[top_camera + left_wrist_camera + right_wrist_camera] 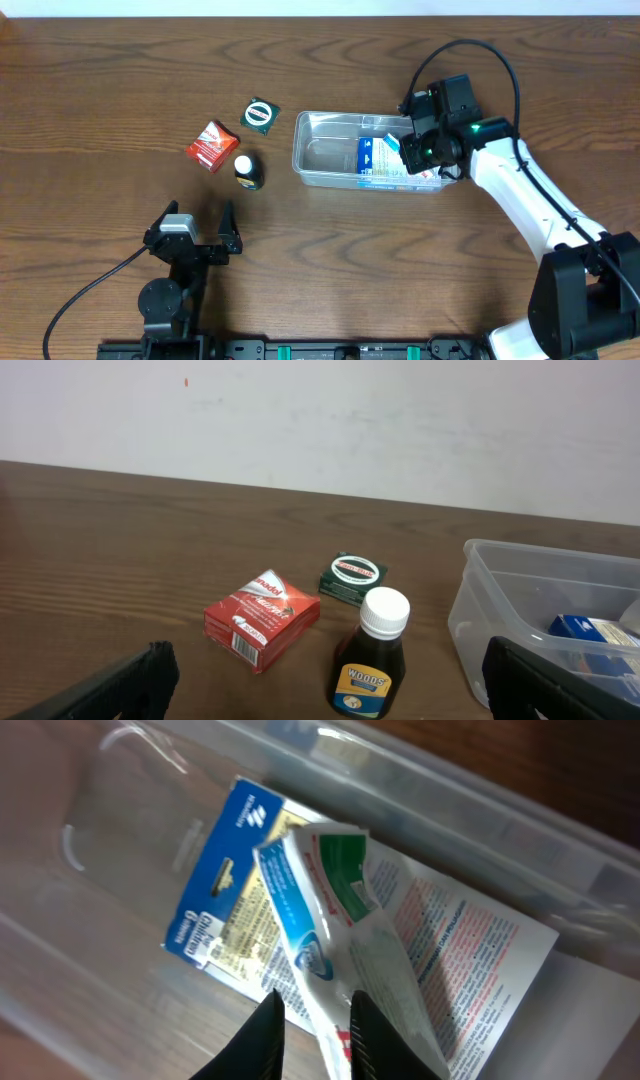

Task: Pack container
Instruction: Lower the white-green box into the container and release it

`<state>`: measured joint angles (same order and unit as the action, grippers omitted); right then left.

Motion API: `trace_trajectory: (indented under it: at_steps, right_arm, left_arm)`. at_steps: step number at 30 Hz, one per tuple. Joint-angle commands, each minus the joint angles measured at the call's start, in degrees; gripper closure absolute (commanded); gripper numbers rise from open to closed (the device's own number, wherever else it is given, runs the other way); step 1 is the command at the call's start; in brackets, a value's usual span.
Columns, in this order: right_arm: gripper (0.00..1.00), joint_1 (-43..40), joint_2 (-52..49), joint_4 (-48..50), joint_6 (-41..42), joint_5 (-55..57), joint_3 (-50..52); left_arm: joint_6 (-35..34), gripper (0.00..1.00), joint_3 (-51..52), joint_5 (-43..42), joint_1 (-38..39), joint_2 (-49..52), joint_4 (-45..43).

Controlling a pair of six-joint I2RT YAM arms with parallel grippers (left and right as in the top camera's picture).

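The clear plastic container [302,150] stands right of the table's centre; it also shows in the left wrist view [470,600] and the right wrist view [480,810]. Inside lies a blue-and-white box [215,890] with red print [470,950]. My right gripper [415,150] is over the container's right end. In its wrist view its fingers [315,1020] are nearly closed on a white, green and blue packet [330,920], held above the box. My left gripper [200,225] is open and empty near the front edge.
Left of the container are a red box [210,145] [262,618], a green square packet [260,115] [353,577] and a dark Woods syrup bottle with a white cap [248,170] [373,660], standing upright in front of my left gripper [330,675].
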<state>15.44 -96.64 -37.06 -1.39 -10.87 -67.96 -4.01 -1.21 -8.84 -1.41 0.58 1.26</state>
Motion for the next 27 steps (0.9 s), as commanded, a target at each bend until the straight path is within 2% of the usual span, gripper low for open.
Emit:
trace_trajectory:
  at_steps: [1, 10, 27]
  right_arm:
    - [0.79, -0.5, 0.0, 1.0, 1.1, 0.6, 1.3]
    - [0.8, -0.3, 0.0, 2.2, 1.1, 1.1, 2.4]
    - [0.82, 0.8, 0.0, 1.9, -1.0, -9.1, 2.4]
  left_arm:
    - [1.0, 0.02, 1.0, -1.0, -0.3, -0.3, 1.9]
    - [1.0, 0.02, 1.0, -1.0, -0.3, -0.3, 1.9]
    - [1.0, 0.02, 1.0, -1.0, -0.3, -0.3, 1.9]
